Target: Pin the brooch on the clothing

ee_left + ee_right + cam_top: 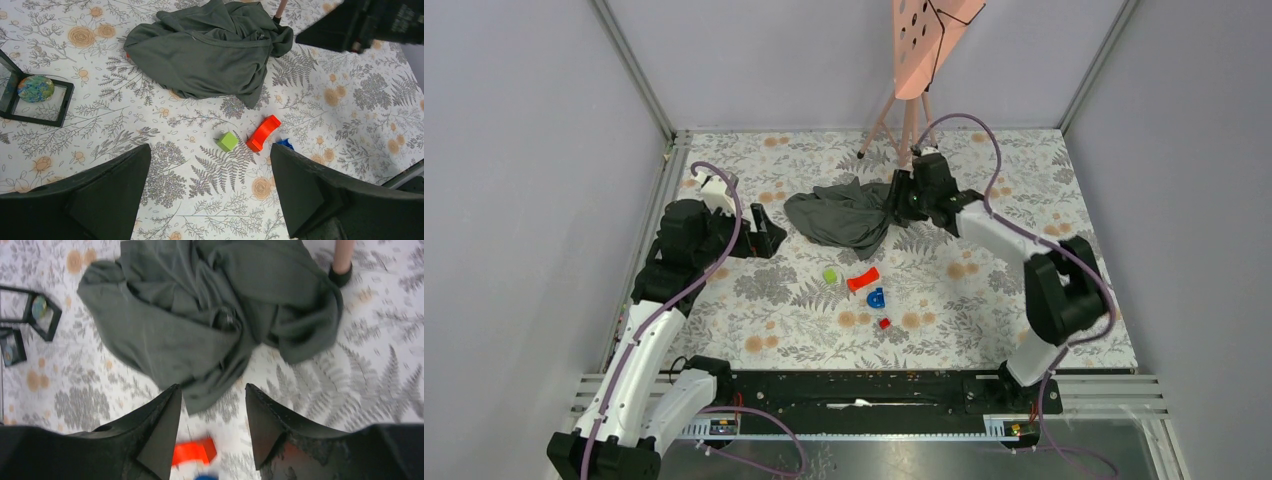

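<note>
We count one clothing, a dark grey T-shirt crumpled in a heap on the far middle of the floral tabletop. There is one brooch, a round blue-green piece sitting in a black frame left of the shirt and well apart from it. The right wrist view shows a second black frame just beside the first.

We see four small blocks between the shirt and the near rail: a green cube, a red arch, a blue piece and a small red piece. They lie close together, apart from the shirt.

The left end effector is released, its fingers spread wide, and it looks across bare tabletop towards the blocks and the shirt. The right end effector is half open, closing, and hangs over the shirt's near edge.

One pink stand rises behind the shirt, and one of its feet sits just beside the fabric. Grey walls close three sides. Open tabletop lies to the right of the shirt and along the near edge.
</note>
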{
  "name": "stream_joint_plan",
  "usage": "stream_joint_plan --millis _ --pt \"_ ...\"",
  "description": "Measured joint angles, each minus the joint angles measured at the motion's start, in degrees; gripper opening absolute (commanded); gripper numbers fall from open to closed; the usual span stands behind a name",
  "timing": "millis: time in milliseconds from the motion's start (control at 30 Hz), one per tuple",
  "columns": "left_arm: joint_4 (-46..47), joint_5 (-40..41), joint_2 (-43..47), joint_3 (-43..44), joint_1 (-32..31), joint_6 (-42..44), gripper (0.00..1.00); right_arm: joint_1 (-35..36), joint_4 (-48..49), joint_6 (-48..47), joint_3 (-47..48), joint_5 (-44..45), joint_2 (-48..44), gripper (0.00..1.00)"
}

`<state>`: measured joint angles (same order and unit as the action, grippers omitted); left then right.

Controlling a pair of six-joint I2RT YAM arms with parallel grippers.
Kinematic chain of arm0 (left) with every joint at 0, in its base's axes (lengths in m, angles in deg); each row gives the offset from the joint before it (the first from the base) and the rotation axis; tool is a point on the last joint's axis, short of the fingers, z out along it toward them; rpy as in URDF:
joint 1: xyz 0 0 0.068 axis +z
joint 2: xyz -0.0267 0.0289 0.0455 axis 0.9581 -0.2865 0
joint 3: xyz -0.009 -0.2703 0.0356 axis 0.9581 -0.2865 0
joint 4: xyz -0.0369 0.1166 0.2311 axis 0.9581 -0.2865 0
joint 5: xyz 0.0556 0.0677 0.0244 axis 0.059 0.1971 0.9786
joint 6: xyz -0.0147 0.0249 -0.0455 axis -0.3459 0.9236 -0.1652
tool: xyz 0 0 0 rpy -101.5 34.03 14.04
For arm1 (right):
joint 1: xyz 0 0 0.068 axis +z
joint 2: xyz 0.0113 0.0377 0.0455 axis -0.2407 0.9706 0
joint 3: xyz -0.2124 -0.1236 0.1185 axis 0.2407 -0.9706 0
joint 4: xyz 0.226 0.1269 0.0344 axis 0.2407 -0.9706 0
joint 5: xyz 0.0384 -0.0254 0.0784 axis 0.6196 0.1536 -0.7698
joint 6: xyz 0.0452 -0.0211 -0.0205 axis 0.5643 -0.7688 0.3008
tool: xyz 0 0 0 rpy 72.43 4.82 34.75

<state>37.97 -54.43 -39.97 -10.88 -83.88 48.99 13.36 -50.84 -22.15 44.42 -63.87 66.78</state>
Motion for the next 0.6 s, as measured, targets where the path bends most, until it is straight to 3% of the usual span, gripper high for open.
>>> stream_joint_plan --millis 267,600 --pt "0.07 0.02 0.13 -0.37 0.13 -0.20 0.99 0.00 -1.16 3.37 14.56 1.49 15.80 0.55" --pt "0.09 0.04 0.13 -0.37 0.13 -0.20 0.99 0.00 -4.98 4.96 17.25 3.45 20.98 0.49"
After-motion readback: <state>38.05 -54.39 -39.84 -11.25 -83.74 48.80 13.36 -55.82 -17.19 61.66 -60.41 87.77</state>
